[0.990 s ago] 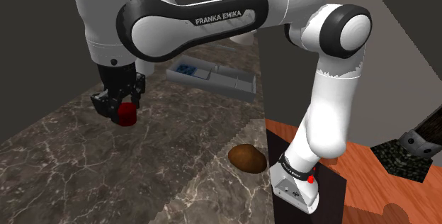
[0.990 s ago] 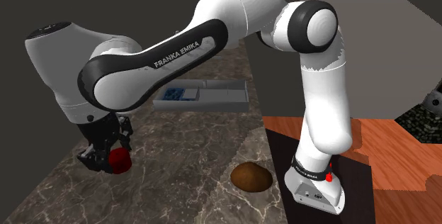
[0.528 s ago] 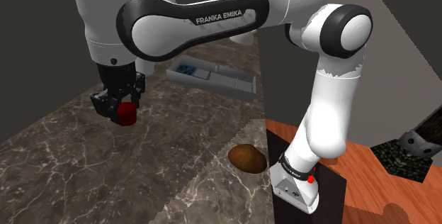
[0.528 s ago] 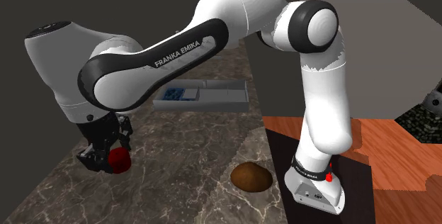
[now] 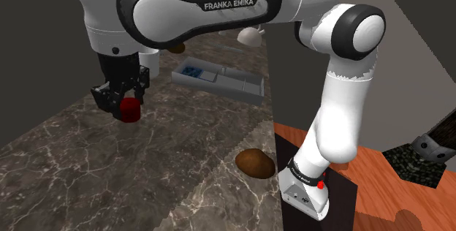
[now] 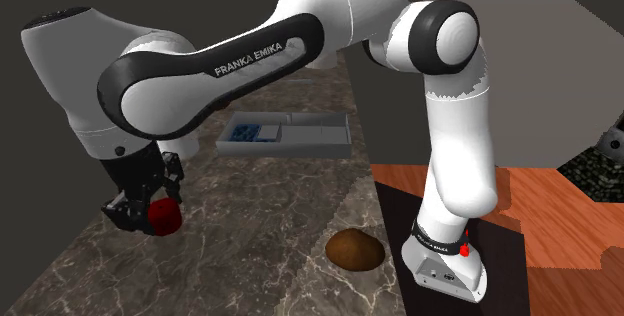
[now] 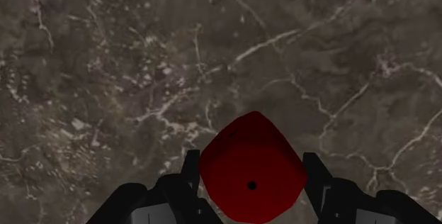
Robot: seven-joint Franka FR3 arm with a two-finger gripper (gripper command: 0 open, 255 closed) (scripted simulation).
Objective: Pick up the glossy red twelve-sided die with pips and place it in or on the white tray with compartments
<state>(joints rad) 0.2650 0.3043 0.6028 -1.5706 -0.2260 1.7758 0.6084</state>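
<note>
the dark red die (image 5: 131, 110) (image 6: 163, 216) (image 7: 251, 167), glossy and many-faced with one black pip showing on the face toward the wrist camera, is clasped between the two black fingers (image 7: 187, 174) and hangs over the marbled bench (image 5: 168, 164). the tray (image 5: 235, 88) (image 6: 312, 145) is a long, pale grey box split into compartments, lying flat and open side up on the bench, well apart from the die.

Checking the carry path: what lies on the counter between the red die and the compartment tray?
Nothing: in the second exterior view, the marble counter between the held die and the tray is bare; the brown lump sits aside.
</note>
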